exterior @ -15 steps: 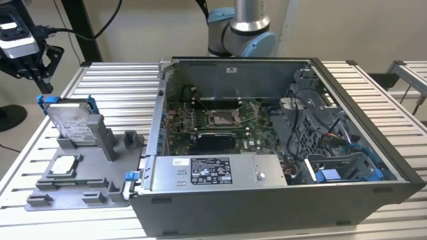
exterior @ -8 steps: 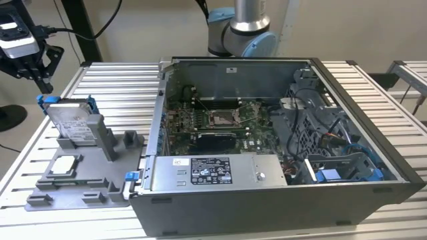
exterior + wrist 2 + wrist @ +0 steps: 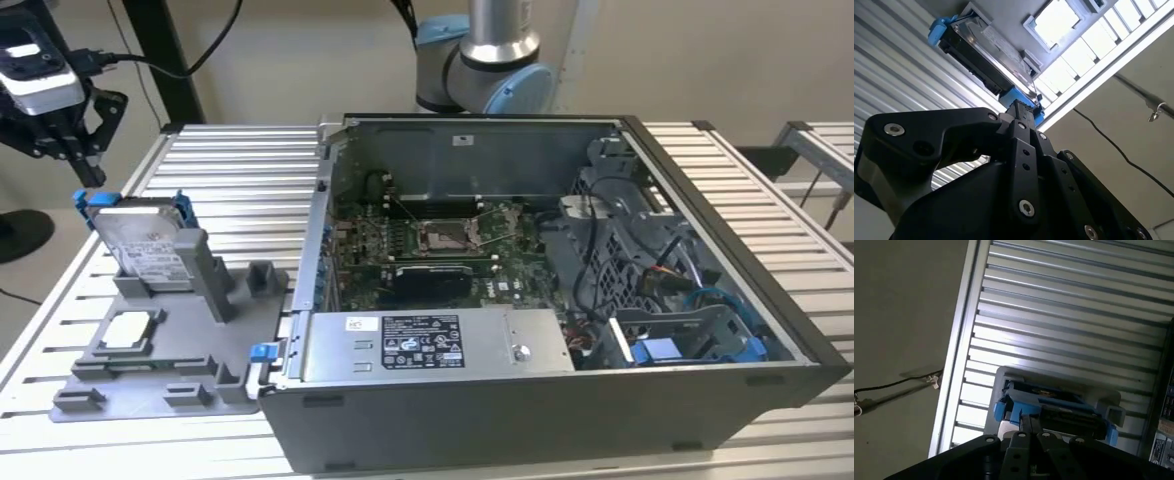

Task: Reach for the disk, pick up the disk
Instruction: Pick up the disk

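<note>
- You have an open computer case (image 3: 534,415) in the middle of the slatted bench (image 3: 234,170). The arm's base (image 3: 487,60) stands behind the case's far wall.
- Inside the case you can see the motherboard (image 3: 441,240), a labelled metal box (image 3: 427,345) along the near wall, and a blue plastic bay piece (image 3: 667,350) at the corner toward the exterior view's right.
- Just beside the case, on the exterior view's left, a grey holder tray (image 3: 200,375) lies flat on the bench. A small white-topped square part (image 3: 130,328) sits in one of its pockets.
- The disk (image 3: 140,245) stands on edge at the far end of that tray, well clear of the case. It leans back a little, its white label faces the exterior camera, and its blue bracket (image 3: 83,203) shows at both upper corners.
- Nothing lies between the jaws and the disk; the tray's grey posts flank only its lower part.
- Your gripper (image 3: 90,175) hangs just above the disk's upper corner, the one farthest from the case, at the bracket's end. A narrow gap shows, so there is no contact.
- In both wrist views the disk (image 3: 981,55) (image 3: 1064,410) lies just past the gripper (image 3: 1018,106) (image 3: 1026,421).
- The jaws look drawn together into one narrow tip, holding nothing.
</note>
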Action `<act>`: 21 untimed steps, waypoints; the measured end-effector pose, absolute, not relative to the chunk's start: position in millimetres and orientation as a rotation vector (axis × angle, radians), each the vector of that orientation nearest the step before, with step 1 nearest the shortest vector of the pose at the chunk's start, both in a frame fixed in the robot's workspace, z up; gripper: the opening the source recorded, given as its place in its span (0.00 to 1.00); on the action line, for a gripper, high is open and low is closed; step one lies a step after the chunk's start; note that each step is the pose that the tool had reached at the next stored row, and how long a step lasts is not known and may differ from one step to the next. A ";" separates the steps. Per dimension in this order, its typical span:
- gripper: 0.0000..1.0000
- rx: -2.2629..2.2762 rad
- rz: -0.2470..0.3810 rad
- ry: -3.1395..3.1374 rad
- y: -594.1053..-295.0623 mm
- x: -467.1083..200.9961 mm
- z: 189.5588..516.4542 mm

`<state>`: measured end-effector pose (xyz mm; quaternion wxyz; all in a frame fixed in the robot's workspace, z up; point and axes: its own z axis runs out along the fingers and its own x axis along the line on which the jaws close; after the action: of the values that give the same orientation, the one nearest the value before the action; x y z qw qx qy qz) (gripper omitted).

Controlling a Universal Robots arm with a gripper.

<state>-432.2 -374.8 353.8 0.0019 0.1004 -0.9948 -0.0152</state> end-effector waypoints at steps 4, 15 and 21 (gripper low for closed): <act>0.00 0.371 -0.047 -3.115 -374.8 -432.1 353.8; 0.00 0.539 -0.044 -3.088 -374.8 -432.1 353.8; 0.00 0.631 -0.037 -3.069 -374.8 -432.1 353.8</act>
<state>-432.1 -374.8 353.8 0.0039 0.2013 -0.9794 -0.0118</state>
